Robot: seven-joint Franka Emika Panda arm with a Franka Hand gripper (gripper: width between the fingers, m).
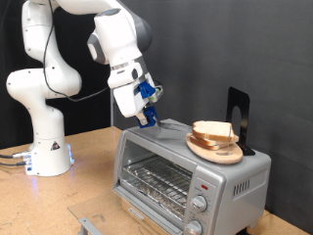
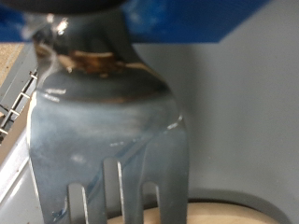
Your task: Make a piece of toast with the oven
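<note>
The silver oven (image 1: 235, 181) stands at the exterior view's lower right. Its glass door is open and the wire rack shows inside. On the oven's top lies a round wooden plate (image 1: 223, 153) carrying two slices of toast (image 1: 213, 130), pale with a tan crust. My gripper (image 1: 148, 115) hangs just above the oven's top, to the exterior view's left of the plate. It is shut on a metal fork (image 2: 103, 121) whose tines point down and away from the hand. In the wrist view the fork fills the picture, blue fingers (image 2: 206, 19) sit above it, and the plate's edge (image 2: 229, 210) shows beyond.
A black upright stand (image 1: 239, 117) rises behind the plate on the oven's top. The oven's round knobs (image 1: 200, 204) sit on its right panel. The arm's white base (image 1: 49, 157) stands on the wooden table (image 1: 88, 186) at the exterior view's left.
</note>
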